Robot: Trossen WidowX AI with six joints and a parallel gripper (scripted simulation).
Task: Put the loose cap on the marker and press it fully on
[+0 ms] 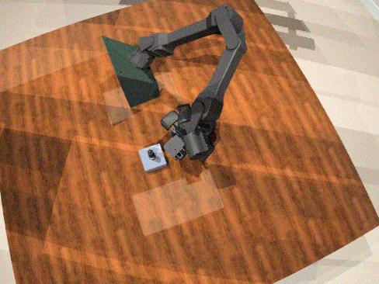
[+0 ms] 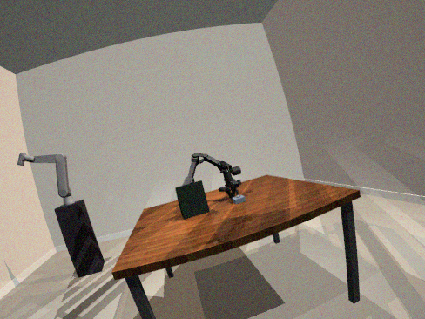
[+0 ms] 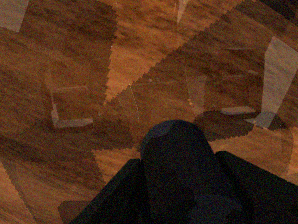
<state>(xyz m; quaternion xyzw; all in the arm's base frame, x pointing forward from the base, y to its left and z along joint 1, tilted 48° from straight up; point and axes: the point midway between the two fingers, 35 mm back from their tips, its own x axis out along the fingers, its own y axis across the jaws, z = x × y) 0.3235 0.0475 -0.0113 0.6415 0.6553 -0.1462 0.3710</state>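
1. Pinching the dark cap [image 3: 178,183], the gripper [image 1: 179,149] fingers are pressed against its sides, low over the table [image 1: 272,163].
2. The marker [image 1: 151,154] is seen upright in the holder block [image 1: 153,158], just beside the gripper, uncapped.
3. Open wood is noted on the block's other sides, well inside the table edges.

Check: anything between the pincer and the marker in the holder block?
Only bare table in the top view. The pincer, shut on the cap, sits beside the holder block with the marker.

One marker [image 1: 151,155], one cap [image 3: 178,183], one holder block [image 1: 154,164], one table [image 2: 261,213].
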